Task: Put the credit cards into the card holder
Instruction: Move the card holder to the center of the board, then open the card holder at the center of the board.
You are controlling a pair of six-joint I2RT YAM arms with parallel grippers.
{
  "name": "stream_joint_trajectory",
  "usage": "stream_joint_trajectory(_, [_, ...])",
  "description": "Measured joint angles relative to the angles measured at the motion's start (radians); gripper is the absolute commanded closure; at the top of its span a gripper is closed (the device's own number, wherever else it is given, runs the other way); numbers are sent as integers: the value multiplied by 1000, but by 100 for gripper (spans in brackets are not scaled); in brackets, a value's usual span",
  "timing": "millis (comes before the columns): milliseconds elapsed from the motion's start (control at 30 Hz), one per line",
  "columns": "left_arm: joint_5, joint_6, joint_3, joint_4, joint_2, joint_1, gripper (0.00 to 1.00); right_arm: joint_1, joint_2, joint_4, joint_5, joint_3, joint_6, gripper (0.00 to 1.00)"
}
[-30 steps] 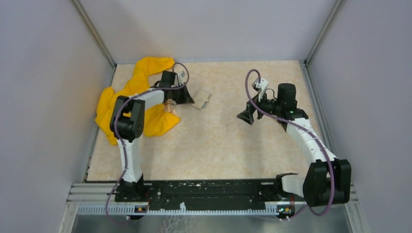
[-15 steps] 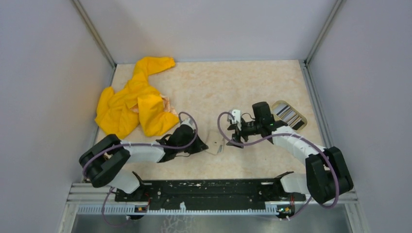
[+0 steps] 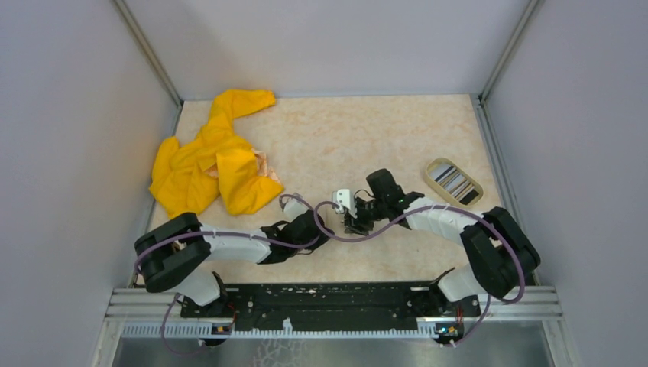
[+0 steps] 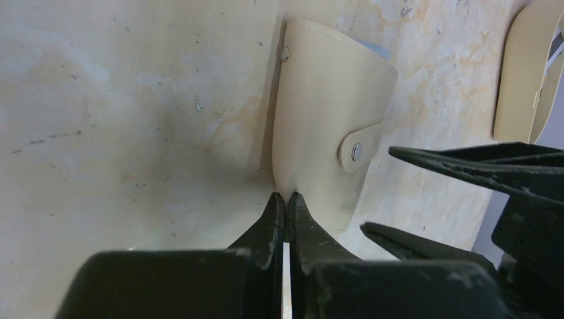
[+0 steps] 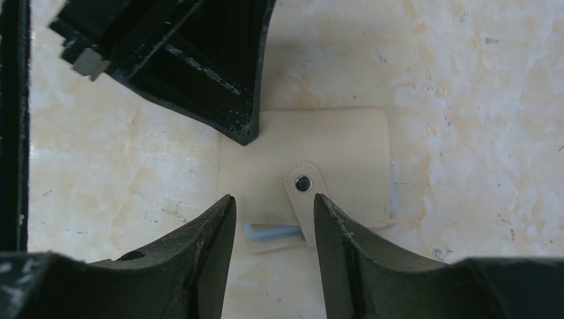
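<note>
The tan card holder point(image 4: 326, 113) lies folded on the table near the front middle, snap strap on top, with a pale blue slot edge peeking out point(image 5: 279, 232). In the top view it point(image 3: 340, 223) is mostly hidden between the grippers. My left gripper point(image 4: 284, 198) is shut, pinching the holder's near edge. My right gripper point(image 5: 273, 203) is open, low over the holder, its fingertips either side of the snap strap point(image 5: 302, 189). The striped credit cards point(image 3: 456, 183) lie in the oval dish at the right.
The oval cream-rimmed dish point(image 3: 437, 165) stands on the right side of the table and also shows in the left wrist view point(image 4: 519, 80). A crumpled yellow cloth point(image 3: 210, 160) lies at the back left. Grey walls close in the table on three sides.
My left arm has drawn the card holder from the back middle to the front middle. My right gripper has moved left and down to meet it, uncovering the dish.
</note>
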Motion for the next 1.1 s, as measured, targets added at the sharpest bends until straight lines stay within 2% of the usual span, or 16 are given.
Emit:
stream_joint_trajectory(367, [-16, -23, 33, 13, 42, -22, 100, 52, 90, 24, 156, 51, 34, 55])
stream_joint_trajectory(667, [-22, -19, 41, 19, 51, -27, 100, 74, 134, -16, 198, 106, 34, 75])
stream_joint_trajectory(867, [-31, -19, 40, 17, 47, -29, 100, 78, 135, -54, 219, 126, 16, 100])
stream_joint_trajectory(1100, [-34, -19, 40, 18, 46, -33, 100, 64, 124, -73, 207, 129, 8, 100])
